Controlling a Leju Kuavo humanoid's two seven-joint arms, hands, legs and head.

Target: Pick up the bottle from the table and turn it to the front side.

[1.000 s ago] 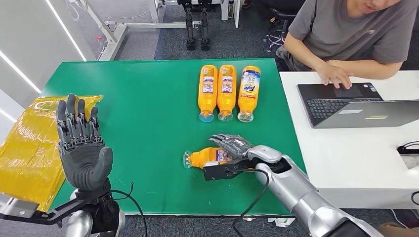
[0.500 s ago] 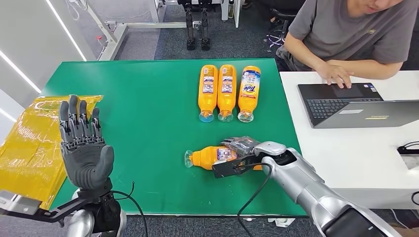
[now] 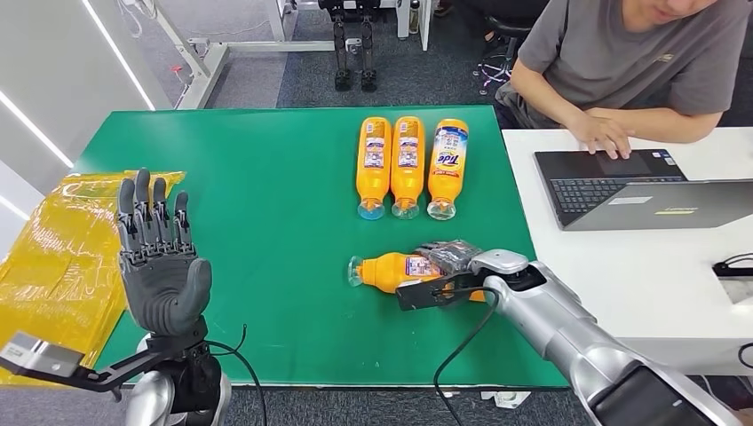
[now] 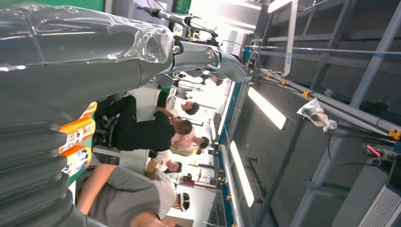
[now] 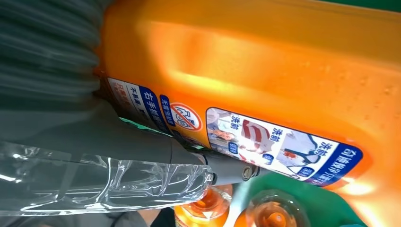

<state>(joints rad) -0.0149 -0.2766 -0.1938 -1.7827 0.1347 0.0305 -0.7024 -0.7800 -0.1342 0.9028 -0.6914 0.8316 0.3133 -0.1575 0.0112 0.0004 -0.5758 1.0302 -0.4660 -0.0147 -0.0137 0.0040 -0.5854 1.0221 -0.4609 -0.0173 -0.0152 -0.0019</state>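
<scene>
Your right hand (image 3: 448, 259) wraps tight around the smooth, shiny orange bottle (image 3: 395, 270) lying on the flat green table (image 3: 266, 222), while your left hand (image 3: 162, 266) stays up, fingers spread.

Green table (image 3: 266, 222): three bottles (image 3: 408, 166), gripped bottle (image 3: 391, 269), yellow bag (image 3: 53, 257).

Bare green table (image 3: 266, 195) fills the frame's centre; three bottles (image 3: 408, 167) crowd the upper middle; yellow packet (image 3: 62, 257) blocks the left edge.
</scene>
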